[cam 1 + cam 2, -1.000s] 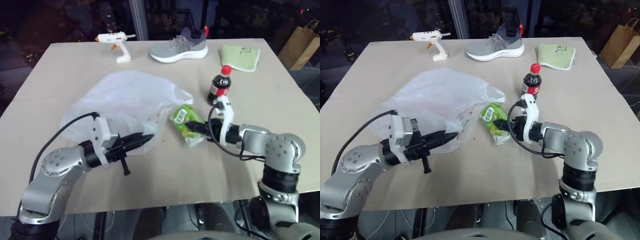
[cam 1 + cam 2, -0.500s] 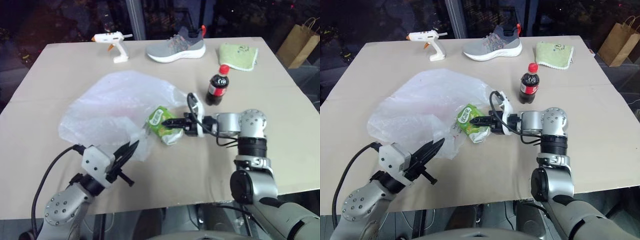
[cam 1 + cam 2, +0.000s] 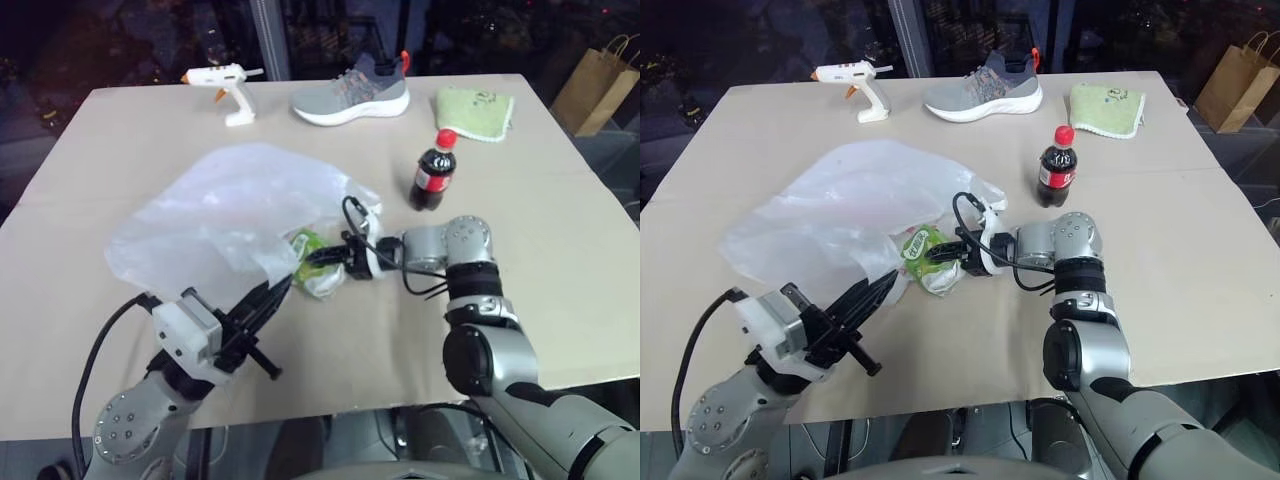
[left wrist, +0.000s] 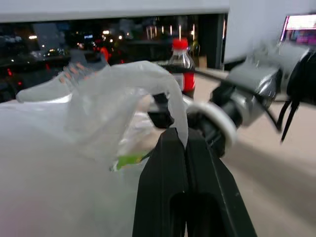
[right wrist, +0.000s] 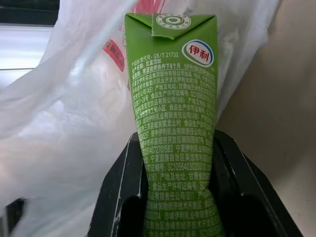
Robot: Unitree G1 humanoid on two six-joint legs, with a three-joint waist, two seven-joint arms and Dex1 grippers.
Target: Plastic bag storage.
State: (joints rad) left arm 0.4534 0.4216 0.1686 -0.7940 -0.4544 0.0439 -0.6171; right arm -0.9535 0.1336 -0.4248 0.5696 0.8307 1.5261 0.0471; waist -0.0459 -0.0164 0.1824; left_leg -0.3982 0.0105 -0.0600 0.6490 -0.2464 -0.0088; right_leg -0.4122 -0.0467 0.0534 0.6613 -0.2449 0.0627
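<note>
Sprawling over the middle of the tan table, the plastic bag in the left eye view is a big crinkly heap of translucent white film. Its near edge is lifted where the left gripper pinches it, black fingers pressed flat together on the film. Just beyond that pinch, the right gripper reaches in from the other side, clamped narrowly on a green drink carton held at the bag's mouth, with a flap of film draped over the carton's far end. Past the right gripper stands a cola bottle with a red cap, well apart from the bag. Farther off lie a grey sneaker, a white glue gun and a green cloth; a brown paper bag stands beyond the table's edge.

From the left wrist, a fold of the film rises out of the closed fingers and arches over. The right gripper's white-ringed wrist lies close ahead, the bottle behind it.

From the right wrist, the carton, covered in small white print with an oval logo near its folded top, stands gripped between the black fingers. Film with red printed labels crowds just beside and behind it.
</note>
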